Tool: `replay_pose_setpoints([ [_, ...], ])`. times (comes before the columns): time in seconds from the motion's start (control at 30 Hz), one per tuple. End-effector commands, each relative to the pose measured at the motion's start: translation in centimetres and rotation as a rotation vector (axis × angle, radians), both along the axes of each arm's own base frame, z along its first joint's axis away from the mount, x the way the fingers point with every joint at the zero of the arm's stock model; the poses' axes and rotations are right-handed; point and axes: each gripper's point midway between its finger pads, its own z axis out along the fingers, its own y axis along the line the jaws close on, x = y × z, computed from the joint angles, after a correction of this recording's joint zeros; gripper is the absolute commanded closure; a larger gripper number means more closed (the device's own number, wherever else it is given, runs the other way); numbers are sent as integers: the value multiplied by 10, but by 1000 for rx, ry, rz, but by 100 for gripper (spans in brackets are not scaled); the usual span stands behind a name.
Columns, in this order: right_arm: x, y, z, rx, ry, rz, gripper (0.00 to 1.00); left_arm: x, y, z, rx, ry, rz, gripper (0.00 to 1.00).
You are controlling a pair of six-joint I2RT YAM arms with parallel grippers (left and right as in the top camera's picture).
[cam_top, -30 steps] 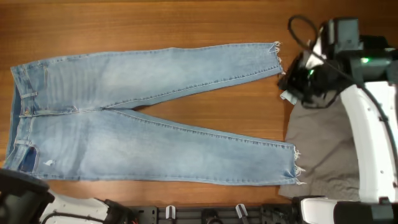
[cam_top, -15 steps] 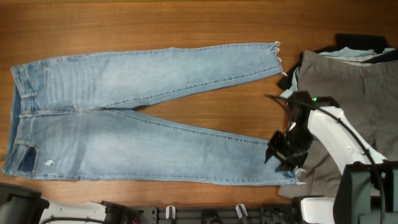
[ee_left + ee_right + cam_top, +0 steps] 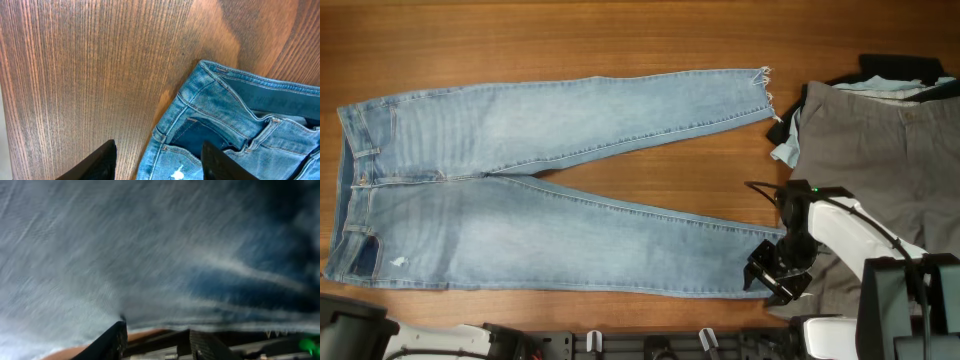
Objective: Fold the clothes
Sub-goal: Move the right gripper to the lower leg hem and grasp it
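Observation:
The light blue jeans (image 3: 470,215) lie flat on the wooden table (image 3: 620,30), waist at the left and both legs spread to the right with frayed hems. My right gripper (image 3: 775,275) is low over the hem of the near leg, close to the front edge. In the blurred right wrist view, denim (image 3: 150,245) fills the picture and the fingers (image 3: 157,340) are apart. My left gripper (image 3: 157,160) is open above the near waist corner (image 3: 225,115), next to the white distress mark (image 3: 176,172). That mark also shows in the overhead view (image 3: 399,264).
Grey shorts (image 3: 880,150) lie at the right, partly under my right arm. Small dark and pale garments (image 3: 895,75) sit behind them at the far right. The near hem lies close to the table's front edge.
My right arm has swung from the far right, near the upper leg's hem, down to the near leg's hem, uncovering the grey shorts. The jeans have not moved.

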Motion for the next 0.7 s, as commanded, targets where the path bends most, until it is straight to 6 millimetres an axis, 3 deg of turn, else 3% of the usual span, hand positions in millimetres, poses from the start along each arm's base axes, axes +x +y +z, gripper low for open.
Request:
replay_pose_setpoints([
  [0.0,6,-16,-9,-119,-23,-45,62,2,-1,-2,-2,-3,-19,46],
  [0.1,16,-22,-15,-158,-68,-44,81,2,-1,-2,-2,-3,-19,46],
  [0.23,22,-29,-15,-189,-94,-7,96,2,-1,-2,-2,-3,-19,45],
  [0.4,37,-19,0,-82,-164,85,96,2,-1,-2,-1,-2,-36,46],
  [0.6,78,0,31,37,-347,116,96,1,-4,-12,-3,-5,-56,44],
  [0.67,90,4,43,55,-402,111,96,10,-5,-22,6,-55,-119,42],
])
